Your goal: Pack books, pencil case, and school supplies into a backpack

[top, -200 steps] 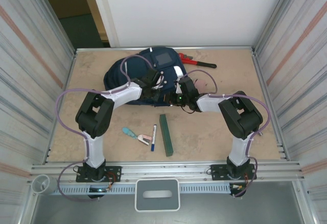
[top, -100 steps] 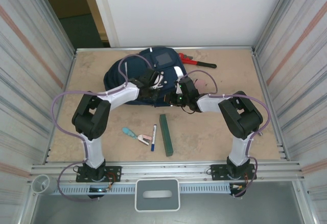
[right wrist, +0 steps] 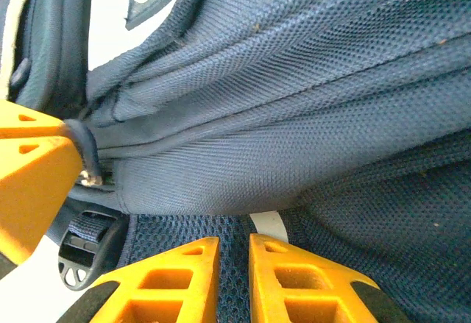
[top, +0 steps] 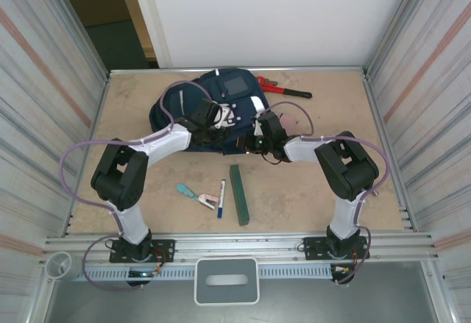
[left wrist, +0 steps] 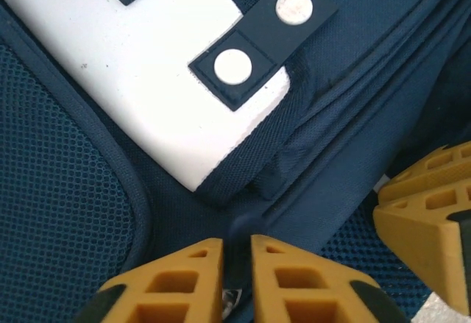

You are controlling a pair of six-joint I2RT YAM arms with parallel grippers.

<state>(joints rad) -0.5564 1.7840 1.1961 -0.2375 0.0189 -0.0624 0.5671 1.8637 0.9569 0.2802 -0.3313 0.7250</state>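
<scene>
The navy backpack (top: 221, 87) lies at the back centre of the table. My left gripper (top: 217, 130) (left wrist: 235, 246) is shut on a dark zipper pull (right wrist: 87, 154) at the backpack's near edge, below a white patch (left wrist: 147, 65). My right gripper (top: 246, 140) (right wrist: 234, 243) sits just to its right, shut on the backpack's blue mesh (right wrist: 235, 227) beside a pale stripe. A slim dark green book (top: 239, 194), a white marker with blue cap (top: 221, 196) and a teal-and-pink stapler-like item (top: 193, 194) lie on the table in front. The pencil case is out of view.
A red-handled wrench (top: 283, 87) lies behind the backpack to the right. Metal walls close in the table on both sides. Bare table spreads left of the backpack and on the right half.
The left arm's elbow has swung out to the left and its gripper has shifted slightly left along the backpack. The right arm has not moved.
</scene>
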